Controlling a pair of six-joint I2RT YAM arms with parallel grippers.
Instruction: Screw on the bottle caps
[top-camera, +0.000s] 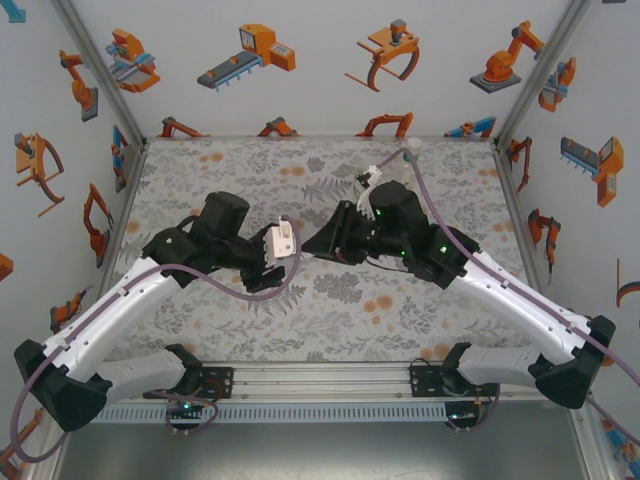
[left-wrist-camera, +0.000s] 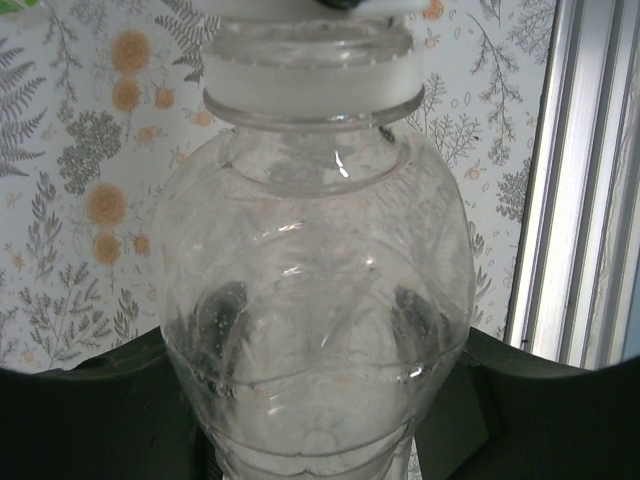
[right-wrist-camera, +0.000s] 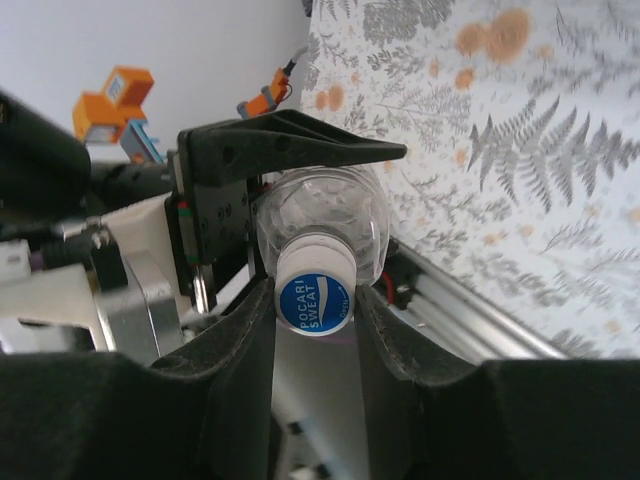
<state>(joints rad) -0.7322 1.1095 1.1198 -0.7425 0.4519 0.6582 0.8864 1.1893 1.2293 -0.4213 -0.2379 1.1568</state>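
Since both arms have their wrists nose to nose over the middle of the counter, the action sits in the small gap between them. The left fingers are clamped on the clear bottle. In the left wrist view we see its ribbed, rounded body squeezed between the two dark pads low in the frame, with the neck toward the top. The bottle lies roughly on its side between the arms, so its top faces the right arm. Its cap is white round the side with a blue top (it reads POCARI SWEAT in white letters, for anyone curious). The cap sits on the bottle's neck, but we can't tell how far it is threaded on. The right fingers are closed in on the cap, one black pad pressed against each side of it. In the right wrist view we also see the left arm's black jaw reaching over the bottle's shoulder just behind the cap. The counter has a grey leaf-and-flower print with orange blooms. An aluminium rail runs along its edge, and the white walls carry orange robot stickers. Something small and pale sits near the far right corner of the counter, too small for us to make out.
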